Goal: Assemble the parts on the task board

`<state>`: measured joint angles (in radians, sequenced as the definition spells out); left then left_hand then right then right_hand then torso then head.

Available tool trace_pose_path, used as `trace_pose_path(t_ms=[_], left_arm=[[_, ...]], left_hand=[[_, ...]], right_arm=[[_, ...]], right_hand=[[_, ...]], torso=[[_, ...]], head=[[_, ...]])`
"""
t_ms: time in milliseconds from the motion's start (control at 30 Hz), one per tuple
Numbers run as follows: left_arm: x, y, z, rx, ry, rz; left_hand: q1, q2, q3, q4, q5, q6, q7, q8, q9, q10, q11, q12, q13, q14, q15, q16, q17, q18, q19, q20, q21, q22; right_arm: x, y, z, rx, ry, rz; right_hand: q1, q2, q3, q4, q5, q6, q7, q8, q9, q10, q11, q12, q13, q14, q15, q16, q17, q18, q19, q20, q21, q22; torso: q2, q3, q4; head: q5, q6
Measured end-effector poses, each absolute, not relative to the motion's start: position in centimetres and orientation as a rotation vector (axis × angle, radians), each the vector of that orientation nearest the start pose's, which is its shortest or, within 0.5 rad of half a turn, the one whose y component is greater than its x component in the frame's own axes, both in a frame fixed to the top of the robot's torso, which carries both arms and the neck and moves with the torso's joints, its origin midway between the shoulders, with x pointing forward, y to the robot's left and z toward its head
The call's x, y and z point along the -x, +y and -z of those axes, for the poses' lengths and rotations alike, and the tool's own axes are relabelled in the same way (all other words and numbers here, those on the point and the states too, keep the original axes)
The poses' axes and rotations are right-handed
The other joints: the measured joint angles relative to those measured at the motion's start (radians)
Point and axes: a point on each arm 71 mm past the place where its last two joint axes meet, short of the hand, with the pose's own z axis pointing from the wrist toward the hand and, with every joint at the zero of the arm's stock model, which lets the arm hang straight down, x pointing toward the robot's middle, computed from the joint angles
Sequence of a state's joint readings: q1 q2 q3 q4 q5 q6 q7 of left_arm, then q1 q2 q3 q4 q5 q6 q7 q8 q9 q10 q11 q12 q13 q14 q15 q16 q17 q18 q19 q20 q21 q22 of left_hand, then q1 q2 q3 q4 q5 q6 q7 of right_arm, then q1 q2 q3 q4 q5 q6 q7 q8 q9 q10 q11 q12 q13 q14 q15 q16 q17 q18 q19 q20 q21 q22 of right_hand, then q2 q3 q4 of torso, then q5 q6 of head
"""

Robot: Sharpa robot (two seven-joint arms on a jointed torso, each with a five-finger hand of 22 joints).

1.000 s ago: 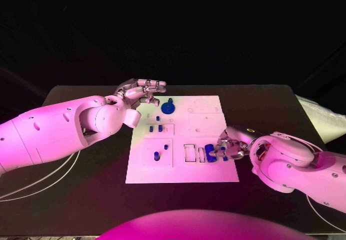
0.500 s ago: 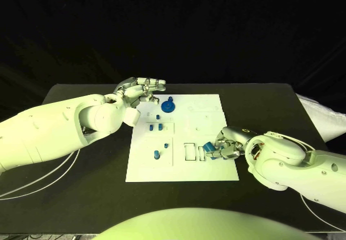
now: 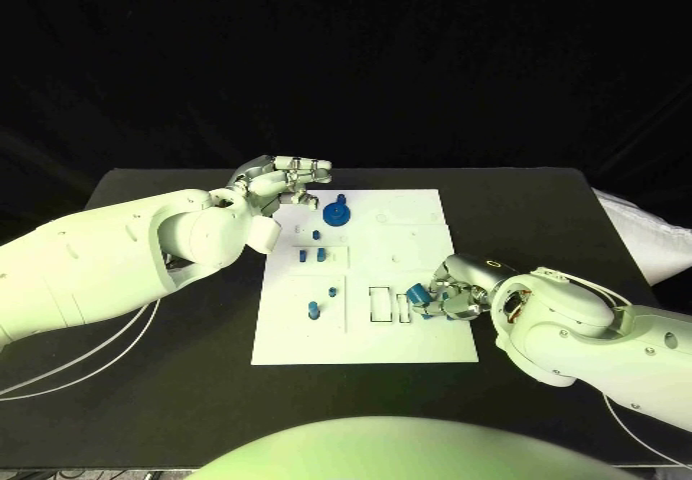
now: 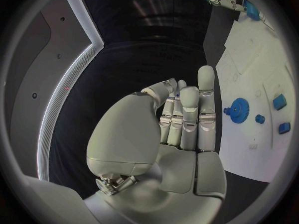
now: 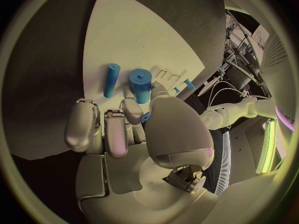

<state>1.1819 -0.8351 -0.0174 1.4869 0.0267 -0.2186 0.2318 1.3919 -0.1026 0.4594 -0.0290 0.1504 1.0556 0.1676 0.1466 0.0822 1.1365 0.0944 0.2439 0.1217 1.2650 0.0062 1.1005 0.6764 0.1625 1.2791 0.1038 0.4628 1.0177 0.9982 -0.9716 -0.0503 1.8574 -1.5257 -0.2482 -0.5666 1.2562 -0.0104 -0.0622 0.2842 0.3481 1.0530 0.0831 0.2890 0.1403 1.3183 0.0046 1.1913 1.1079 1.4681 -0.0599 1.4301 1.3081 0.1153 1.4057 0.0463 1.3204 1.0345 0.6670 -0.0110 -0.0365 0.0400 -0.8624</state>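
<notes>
The white task board (image 3: pixel 411 225) lies mid-table. My right hand (image 3: pixel 456 297) hovers over its lower right part, fingers curled, pinching a blue part (image 5: pixel 145 117) between thumb and finger. A thick blue cylinder (image 3: pixel 417 294) (image 5: pixel 140 83) stands at its fingertips, and a thin blue peg (image 5: pixel 111 79) lies beside it. My left hand (image 3: pixel 286 180) hovers at the board's far left corner, fingers part open, with a gap to the thumb. A speck of a small blue part (image 4: pixel 177 95) shows between them. A blue gear (image 3: pixel 336 213) (image 4: pixel 238 107) sits nearby.
Small blue pieces stand in the board's left sockets (image 3: pixel 303 255) and lower left (image 3: pixel 315 308). Empty rectangular slots (image 3: pixel 379 305) lie left of the right hand. The black table (image 3: pixel 173 350) has free room on both sides of the board.
Since a second ago the right hand has shifted slightly left and gathered the blue cylinder at its fingertips. The left hand has stayed in place.
</notes>
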Motion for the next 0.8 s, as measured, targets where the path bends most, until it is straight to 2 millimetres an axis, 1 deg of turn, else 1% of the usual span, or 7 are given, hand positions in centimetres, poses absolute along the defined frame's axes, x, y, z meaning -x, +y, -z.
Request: trace_pose_path(t_ms=[100, 133, 200, 367, 567, 700, 800], left_arm=[[-49.4, 21.1, 19.2, 1.236, 1.578, 1.534], [-49.4, 21.1, 19.2, 1.236, 1.579, 1.534], [-49.4, 21.0, 19.3, 1.236, 1.579, 1.534], [-49.4, 21.0, 19.3, 1.236, 1.580, 1.535], [-49.4, 20.9, 19.3, 1.236, 1.581, 1.537], [-49.4, 20.7, 19.3, 1.234, 1.584, 1.541], [-49.3, 20.7, 19.3, 1.234, 1.584, 1.541]], left_hand=[[0.000, 0.000, 0.000, 0.000, 0.000, 0.000, 0.000, 0.000, -0.001, 0.000, 0.000, 0.000, 0.001, 0.000, 0.000, 0.000, 0.000, 0.000, 0.000, 0.000, 0.000, 0.000], [0.000, 0.000, 0.000, 0.000, 0.000, 0.000, 0.000, 0.000, -0.001, 0.000, 0.000, 0.000, 0.001, 0.000, 0.000, 0.000, 0.000, 0.000, 0.000, 0.000, 0.000, 0.000], [0.000, 0.000, 0.000, 0.000, 0.000, 0.000, 0.000, 0.000, -0.001, 0.000, 0.000, 0.000, 0.001, 0.000, 0.000, 0.000, 0.000, 0.000, 0.000, 0.000, 0.000, 0.000], [0.000, 0.000, 0.000, 0.000, 0.000, 0.000, 0.000, 0.000, -0.001, 0.000, 0.000, 0.000, 0.001, 0.000, 0.000, 0.000, 0.000, 0.000, 0.000, 0.000, 0.000, 0.000], [0.000, 0.000, 0.000, 0.000, 0.000, 0.000, 0.000, 0.000, -0.001, 0.000, 0.000, 0.000, 0.001, -0.001, 0.001, 0.000, 0.000, 0.000, 0.000, 0.000, 0.000, 0.000], [0.000, 0.000, 0.000, 0.000, 0.000, 0.000, 0.000, 0.000, -0.001, 0.000, 0.000, 0.000, 0.001, -0.001, 0.001, 0.000, 0.000, 0.000, 0.000, 0.000, 0.000, 0.000], [0.000, 0.000, 0.000, 0.000, 0.000, 0.000, 0.000, 0.000, -0.001, 0.000, 0.000, 0.000, 0.001, -0.001, 0.001, 0.000, 0.000, 0.000, 0.000, 0.000, 0.000, 0.000]], right_arm=[[-37.7, -19.0, 24.8, -0.048, 1.978, -0.457], [-37.7, -18.9, 24.6, -0.059, 1.968, -0.470], [-37.7, -18.7, 24.0, -0.085, 1.942, -0.501], [-37.6, -17.9, 23.5, -0.124, 1.923, -0.559], [-37.7, -16.5, 23.7, -0.139, 1.949, -0.604], [-37.7, -15.6, 23.9, -0.132, 1.975, -0.622], [-37.7, -15.0, 24.2, -0.122, 2.001, -0.632]], right_hand=[[0.002, 0.003, -0.004, 0.004, 0.030, 0.004, -0.004, 0.006, 0.004, 0.005, -0.005, 0.005, 0.010, -0.003, -0.003, 0.000, 0.000, 0.000, 0.004, -0.004, 0.002, 0.004], [0.001, 0.004, -0.004, 0.004, 0.036, 0.004, -0.004, 0.006, 0.004, 0.005, -0.005, 0.005, 0.012, -0.003, -0.003, 0.000, 0.000, -0.008, 0.004, -0.004, 0.005, 0.006], [-0.001, 0.011, -0.010, 0.004, 0.047, 0.004, -0.004, 0.009, 0.005, 0.009, -0.002, 0.005, 0.015, -0.003, -0.003, 0.004, 0.000, -0.011, 0.004, -0.004, 0.005, 0.008], [-0.001, 0.016, -0.011, 0.003, 0.049, 0.003, -0.004, 0.009, 0.009, 0.009, -0.002, 0.005, 0.016, -0.003, -0.003, 0.004, 0.000, -0.011, 0.004, -0.004, 0.005, 0.008], [0.001, 0.018, -0.020, 0.006, 0.055, 0.003, -0.003, 0.009, 0.010, 0.013, -0.005, 0.005, 0.016, -0.003, -0.003, 0.004, 0.000, -0.011, 0.003, -0.003, 0.005, 0.008], [-0.021, 0.039, -0.036, 0.007, 0.055, 0.010, -0.006, 0.009, 0.023, 0.013, -0.005, 0.005, 0.019, 0.000, -0.007, 0.004, 0.000, -0.011, 0.004, -0.004, 0.005, 0.010], [-0.033, 0.050, -0.047, 0.008, 0.055, 0.014, -0.006, 0.017, 0.024, 0.018, -0.007, 0.005, 0.019, -0.002, -0.009, 0.004, 0.000, -0.011, 0.003, -0.011, 0.005, 0.010]], torso=[[0.000, -0.0001, 0.0000], [0.000, -0.0001, 0.0000], [0.000, -0.0003, 0.0003], [0.000, -0.0004, 0.0016], [0.000, -0.0006, 0.0012], [0.000, -0.0006, 0.0012], [0.001, -0.0005, 0.0012]], head=[[-0.001, 0.001], [-0.001, 0.002], [-0.003, 0.003], [-0.003, 0.005], [0.004, 0.002], [0.007, 0.002], [0.008, 0.001]])
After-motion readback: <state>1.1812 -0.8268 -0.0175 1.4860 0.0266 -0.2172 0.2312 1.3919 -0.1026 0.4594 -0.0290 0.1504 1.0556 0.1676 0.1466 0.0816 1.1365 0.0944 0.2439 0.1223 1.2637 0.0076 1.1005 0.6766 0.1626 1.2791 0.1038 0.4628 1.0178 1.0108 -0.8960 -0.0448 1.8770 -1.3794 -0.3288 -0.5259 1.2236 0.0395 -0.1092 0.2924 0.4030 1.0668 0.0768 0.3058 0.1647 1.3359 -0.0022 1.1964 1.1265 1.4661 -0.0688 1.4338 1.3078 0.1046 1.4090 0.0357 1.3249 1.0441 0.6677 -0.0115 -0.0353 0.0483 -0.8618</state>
